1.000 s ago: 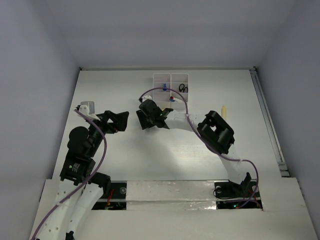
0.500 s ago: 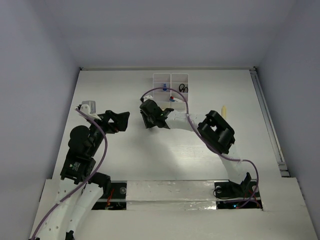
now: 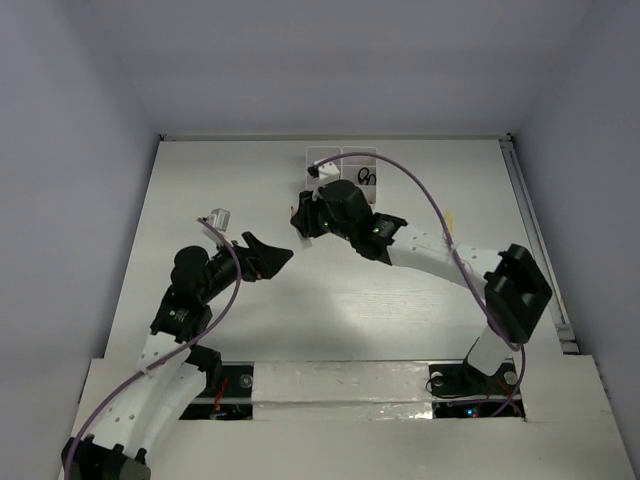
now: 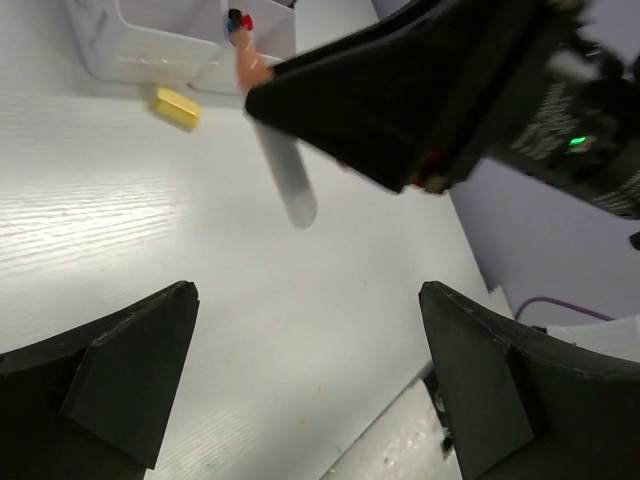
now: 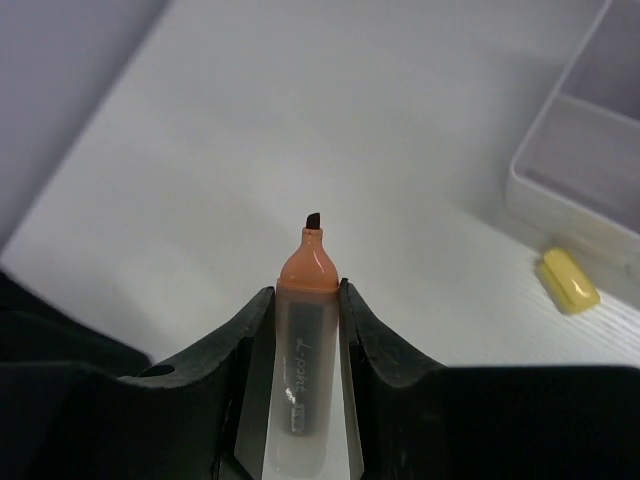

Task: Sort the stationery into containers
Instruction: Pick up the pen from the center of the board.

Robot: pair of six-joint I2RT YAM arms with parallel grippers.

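Marker grabbed, and the right arm is holding it out toward the left gripper!
Left gripper (image 4: 305, 292) has slid in toward the centre, jaws wide and empty. The right gripper (image 5: 305, 292) has just clamped on the orange marker (image 5: 303, 340) and lifted it. The marker now looks clear of the table, near the tray (image 4: 140, 55) and the yellow eraser (image 5: 569, 281) lying just outside it. The pick looks done, and the handover comes next.

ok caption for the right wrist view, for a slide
Uncapped orange marker clamped in the right tool, yellow eraser lying beside the white tray.
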